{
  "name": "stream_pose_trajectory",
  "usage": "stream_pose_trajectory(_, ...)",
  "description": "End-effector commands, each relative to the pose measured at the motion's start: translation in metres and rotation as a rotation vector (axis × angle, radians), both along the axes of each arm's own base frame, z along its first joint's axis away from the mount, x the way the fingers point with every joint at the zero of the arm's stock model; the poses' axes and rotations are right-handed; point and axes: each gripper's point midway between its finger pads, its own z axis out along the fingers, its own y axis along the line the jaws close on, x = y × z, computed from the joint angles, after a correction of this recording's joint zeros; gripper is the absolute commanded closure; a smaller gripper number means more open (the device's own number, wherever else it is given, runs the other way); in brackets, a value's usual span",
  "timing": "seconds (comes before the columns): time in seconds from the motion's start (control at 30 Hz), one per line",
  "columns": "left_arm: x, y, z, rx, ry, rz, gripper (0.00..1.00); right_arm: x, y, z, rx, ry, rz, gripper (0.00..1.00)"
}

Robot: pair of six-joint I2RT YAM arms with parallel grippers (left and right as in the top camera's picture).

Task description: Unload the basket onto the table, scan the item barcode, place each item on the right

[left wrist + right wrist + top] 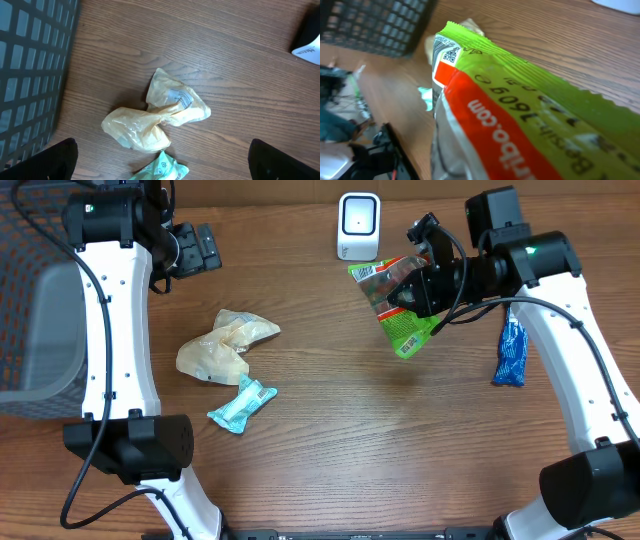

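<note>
Black-fingered, the left gripper (195,248) hangs well left of the scanner (358,225), jaws spread wide and holding nothing. Just right of the scanner and a little nearer, the right gripper (420,285) is clamped on the green snack bag (398,320). To scan well, I judge the bag's barcode patch (405,348) should face the scanner's window squarely, flat and steady. The right wrist view reads "…ibo.com" and "160 g" beside a QR code (449,54).

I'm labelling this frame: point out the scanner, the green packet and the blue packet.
scanner (358,225), overhead view, its white front face.
green packet (405,330), overhead view, its lower green part.
blue packet (511,355), overhead view, its middle.
</note>
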Motion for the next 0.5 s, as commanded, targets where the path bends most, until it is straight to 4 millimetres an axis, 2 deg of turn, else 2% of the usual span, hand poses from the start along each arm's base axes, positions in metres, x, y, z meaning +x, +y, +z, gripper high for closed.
stream_pose_trajectory(0.0, -0.001, 0.0, 0.0, 0.008, 0.001, -0.008, 0.0, 0.01, -0.006, -0.003, -0.097, -0.004, -0.116, 0.96)
stream_pose_trajectory(0.23, 0.0, -0.003, 0.0, 0.008, 0.001, -0.015, 0.0, 0.009, -0.01, -0.026, -0.159, 0.038, -0.173, 0.96)
stream_pose_trajectory(0.47, 0.0, -0.003, 0.0, 0.009, 0.001, -0.016, 0.0, 0.013, -0.033, -0.053, -0.273, 0.084, -0.305, 0.96)
